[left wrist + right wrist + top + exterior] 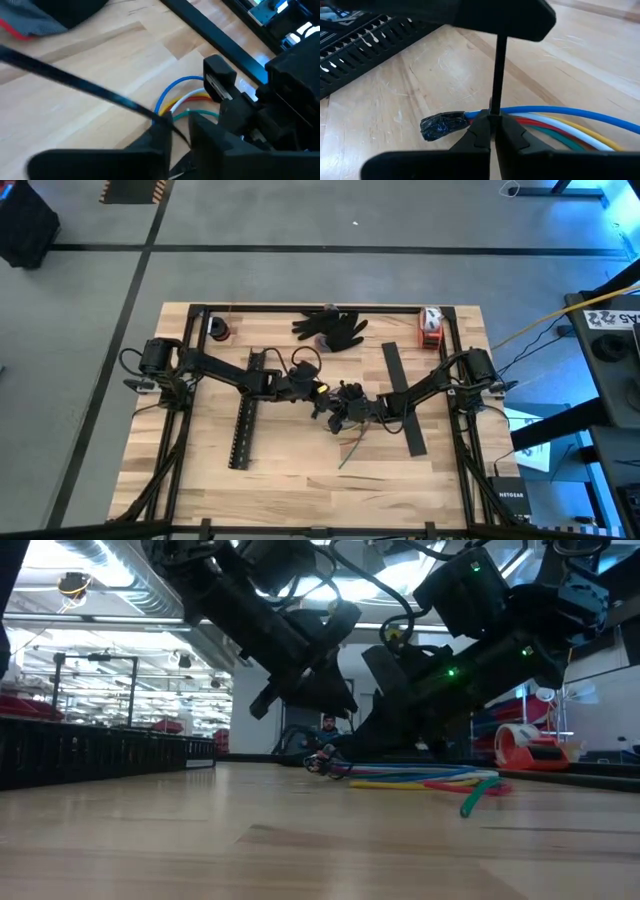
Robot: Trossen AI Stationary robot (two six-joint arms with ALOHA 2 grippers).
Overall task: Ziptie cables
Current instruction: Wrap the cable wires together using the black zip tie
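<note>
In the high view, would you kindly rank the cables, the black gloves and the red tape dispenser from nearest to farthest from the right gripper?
From the right gripper:
1. The cables, right at its tip, mid-table.
2. The black gloves, at the table's far edge, centre.
3. The red tape dispenser, in the far right corner.

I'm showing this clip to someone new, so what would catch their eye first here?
First, the two grippers meeting at the table's middle: the left gripper is still closing and the right gripper is shut on a thin black zip tie at the cables. Those bright blue, white, yellow, red and green wires fan out across the wood, taped together at one end. A black slotted channel lies beside the left arm.
</note>
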